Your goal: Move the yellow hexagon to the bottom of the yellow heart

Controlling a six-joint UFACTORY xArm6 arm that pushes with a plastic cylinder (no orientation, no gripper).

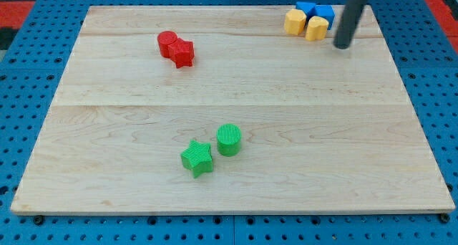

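Observation:
The yellow hexagon (294, 21) sits near the board's top right corner. The yellow heart (317, 28) touches it on the view's right and lies slightly lower. Two blue blocks (315, 11) stand just above the yellow pair, touching them. My tip (343, 46) rests on the board just to the right of and slightly below the yellow heart, a small gap apart from it. The rod rises to the view's top edge.
A red cylinder (167, 41) and a red star-like block (182, 54) touch each other at the upper left-centre. A green star (196, 157) and a green cylinder (229, 139) sit together at the lower centre. The wooden board (107, 202) lies on a blue pegboard.

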